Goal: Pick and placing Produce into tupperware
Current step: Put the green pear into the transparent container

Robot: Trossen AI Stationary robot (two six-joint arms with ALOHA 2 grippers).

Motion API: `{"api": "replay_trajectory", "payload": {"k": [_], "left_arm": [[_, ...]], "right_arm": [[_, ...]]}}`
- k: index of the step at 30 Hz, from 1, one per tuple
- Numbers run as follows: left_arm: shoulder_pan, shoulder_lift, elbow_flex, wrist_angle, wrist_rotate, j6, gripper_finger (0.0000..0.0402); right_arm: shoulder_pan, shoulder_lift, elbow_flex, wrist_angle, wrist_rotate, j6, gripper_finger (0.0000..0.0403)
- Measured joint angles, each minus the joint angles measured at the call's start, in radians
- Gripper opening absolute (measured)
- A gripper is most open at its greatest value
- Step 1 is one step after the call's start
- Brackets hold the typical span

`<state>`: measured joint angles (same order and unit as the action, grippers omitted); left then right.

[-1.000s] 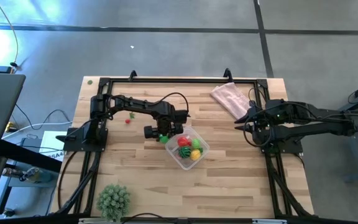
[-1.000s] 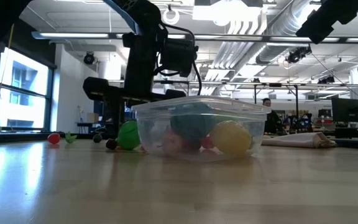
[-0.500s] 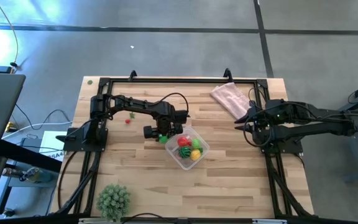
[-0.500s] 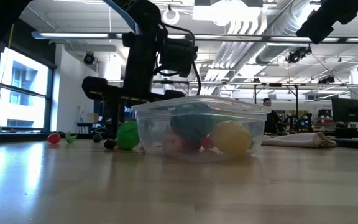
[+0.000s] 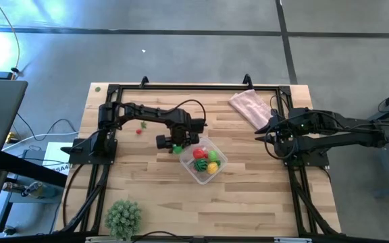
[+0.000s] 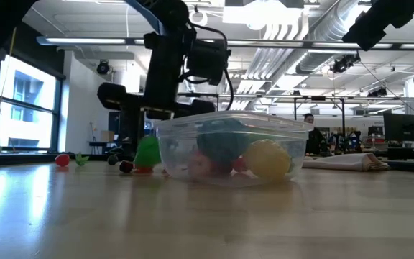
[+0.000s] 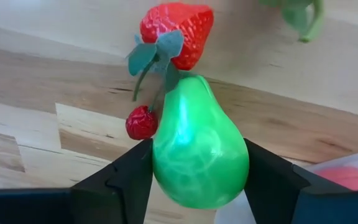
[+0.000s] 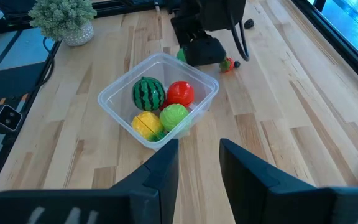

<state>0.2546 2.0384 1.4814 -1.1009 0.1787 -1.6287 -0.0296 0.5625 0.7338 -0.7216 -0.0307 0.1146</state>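
One green pear (image 7: 199, 149) now sits clamped between the left gripper (image 7: 197, 165) fingers, just beside the tupperware (image 5: 204, 162) on its left-arm side. Against the frame a second back, the pear in the low view has tipped from a round blob on the table to a narrower, upright shape, and the gripper body has shifted slightly toward the container; jaws have narrowed a little onto it. Judgement: grasp is made, lift over the rim comes next. Four pieces already lie inside the container: striped dark-green melon (image 8: 148, 93), red ball (image 8: 179, 93), light-green ball (image 8: 174, 116), yellow piece (image 8: 145, 124). Still loose on the wood: a strawberry (image 7: 176, 31) with leafy stem and a small red berry (image 7: 141, 122), both touching or nearly touching the pear, so they may get dragged or knocked as it rises. Another small red piece (image 5: 139, 131) lies further out toward the left arm's base. Container wall stands close beside the gripper; a low carry could catch it. Right gripper (image 8: 197, 163) waits well apart at its own side, fingers partly apart, holding nothing. Pink cloth (image 5: 248, 106) and spiky plant (image 5: 124, 217) are clear of the work.
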Motion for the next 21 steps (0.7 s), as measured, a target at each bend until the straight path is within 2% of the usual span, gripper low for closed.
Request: {"api": "replay_trajectory", "payload": {"k": [9,16,21], "left_arm": [[0.0,0.0,0.147,-0.148,-0.088,0.025,0.0199],[0.0,0.0,0.341,-0.281,-0.176,0.076,0.0199],[-0.022,0.0,0.472,-0.312,-0.222,0.114,0.0199]], "right_arm": [[0.0,0.0,0.0,0.0,0.0,0.0,0.0105],[0.0,0.0,0.0,0.0,0.0,0.0,0.0105],[0.0,0.0,0.0,0.0,0.0,0.0,0.0105]]}}
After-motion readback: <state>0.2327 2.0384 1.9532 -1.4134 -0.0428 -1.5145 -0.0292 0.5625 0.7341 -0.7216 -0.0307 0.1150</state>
